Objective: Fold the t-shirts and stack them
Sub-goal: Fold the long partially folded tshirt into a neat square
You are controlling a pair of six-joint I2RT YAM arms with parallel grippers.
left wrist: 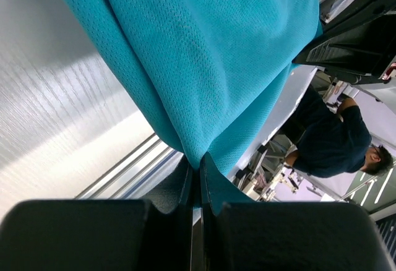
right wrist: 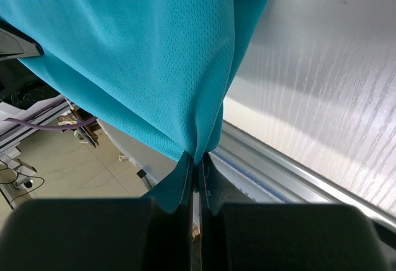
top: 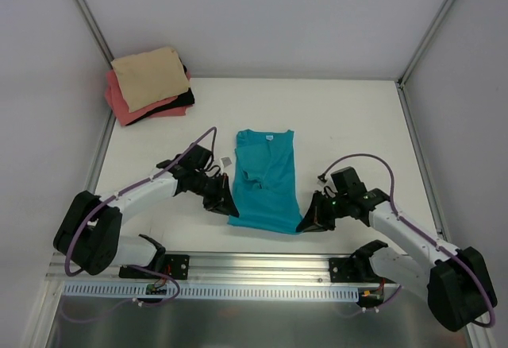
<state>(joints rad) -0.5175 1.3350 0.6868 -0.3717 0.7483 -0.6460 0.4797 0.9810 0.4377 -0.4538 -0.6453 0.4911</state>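
Tan tee (top: 148,76) sat atop folded pink tee (top: 125,106), far-left corner of table (top: 349,125). L gripper (top: 225,204) was clamped on teal tee (top: 266,181)'s near-left hem corner, mid-table. R gripper (top: 309,222) was pinched tight on its near-right corner.

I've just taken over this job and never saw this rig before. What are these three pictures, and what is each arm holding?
You are looking at two robot arms bolted at the near edge of a white table. The wide picture comes from a fixed camera above and behind them. The other two come from cameras on the wrists, looking along each arm's own fingers.

A teal t-shirt, already folded into a narrow strip, lies in the middle of the table. The left gripper and the right gripper are each shut on a near corner of it; both wrist views show the cloth pinched between closed fingers.

At the far left corner sits a stack of folded clothes: a tan t-shirt on top, a pink one and something dark beneath.
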